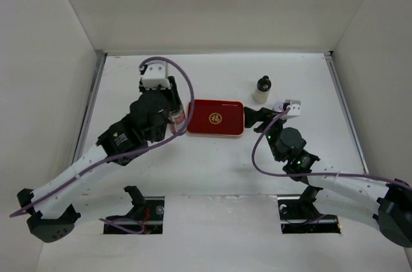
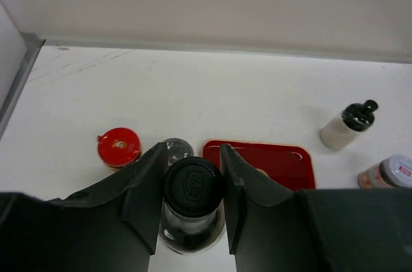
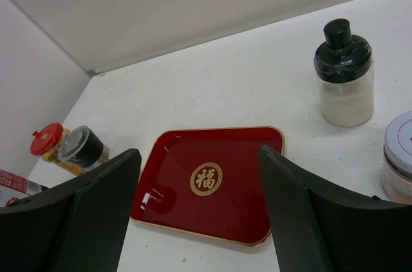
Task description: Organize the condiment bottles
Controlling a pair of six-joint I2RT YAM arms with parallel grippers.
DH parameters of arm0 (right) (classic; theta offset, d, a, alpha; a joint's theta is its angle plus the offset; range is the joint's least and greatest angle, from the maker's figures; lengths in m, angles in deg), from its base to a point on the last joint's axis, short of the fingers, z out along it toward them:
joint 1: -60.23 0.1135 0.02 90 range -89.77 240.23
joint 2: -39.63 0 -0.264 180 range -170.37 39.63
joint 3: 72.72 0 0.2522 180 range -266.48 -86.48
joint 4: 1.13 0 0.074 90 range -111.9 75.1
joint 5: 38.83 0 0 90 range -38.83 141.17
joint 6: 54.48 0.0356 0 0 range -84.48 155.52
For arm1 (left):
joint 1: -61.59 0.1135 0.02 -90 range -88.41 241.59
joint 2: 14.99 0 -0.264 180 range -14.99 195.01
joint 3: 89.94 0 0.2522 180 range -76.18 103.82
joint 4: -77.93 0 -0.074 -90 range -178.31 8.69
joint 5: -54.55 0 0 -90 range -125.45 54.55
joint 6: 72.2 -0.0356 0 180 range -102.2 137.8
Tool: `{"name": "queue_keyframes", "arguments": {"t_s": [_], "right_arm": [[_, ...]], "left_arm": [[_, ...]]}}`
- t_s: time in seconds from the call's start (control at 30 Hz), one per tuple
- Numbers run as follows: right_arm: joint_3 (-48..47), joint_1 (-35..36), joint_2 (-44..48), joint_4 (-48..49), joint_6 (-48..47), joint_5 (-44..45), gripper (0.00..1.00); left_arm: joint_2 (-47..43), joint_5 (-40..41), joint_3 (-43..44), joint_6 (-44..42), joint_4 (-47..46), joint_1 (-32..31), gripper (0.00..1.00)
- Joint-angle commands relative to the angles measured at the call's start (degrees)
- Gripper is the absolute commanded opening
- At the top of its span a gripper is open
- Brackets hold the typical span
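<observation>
My left gripper [image 2: 192,179] has its jaws closed against both sides of the slim black-capped bottle [image 2: 192,187], just left of the red tray [image 2: 283,163]. A red-capped bottle [image 2: 118,146] and a grey-metal-capped shaker [image 2: 177,149] stand just beyond it. The squat whitish black-capped bottle [image 1: 262,90] stands behind the tray's right end; it also shows in the right wrist view [image 3: 346,76]. Another grey-capped shaker [image 3: 400,156] sits right of the tray. My right gripper [image 3: 198,156] is open and empty, facing the tray [image 3: 212,179] from its right side.
The tray [image 1: 215,117] with its gold emblem holds nothing. White walls enclose the table on the left, back and right. The left arm [image 1: 96,156] stretches across the left half, and the right arm [image 1: 335,185] lies along the near right.
</observation>
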Motion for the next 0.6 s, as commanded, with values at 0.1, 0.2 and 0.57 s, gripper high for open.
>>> {"name": "queue_keyframes", "arguments": {"t_s": [0.1,0.2,0.57], "right_arm": [[0.92,-1.43,2.22,2.19,1.72,1.00,0.80],[1.27,-1.87,2.93,1.93,2.33,1.53,0.79],[1.45,-2.31,2.41,1.93,2.77,1.88,0.79]], "left_arm": [[10.25,0.04,5.98,-4.48,-18.66,-2.20,0.07],[15.35,-1.81,6.77,-4.57,-21.91,-0.18,0.08],[26.78,-10.07,5.72,-4.39,-34.40,6.76,0.08]]}}
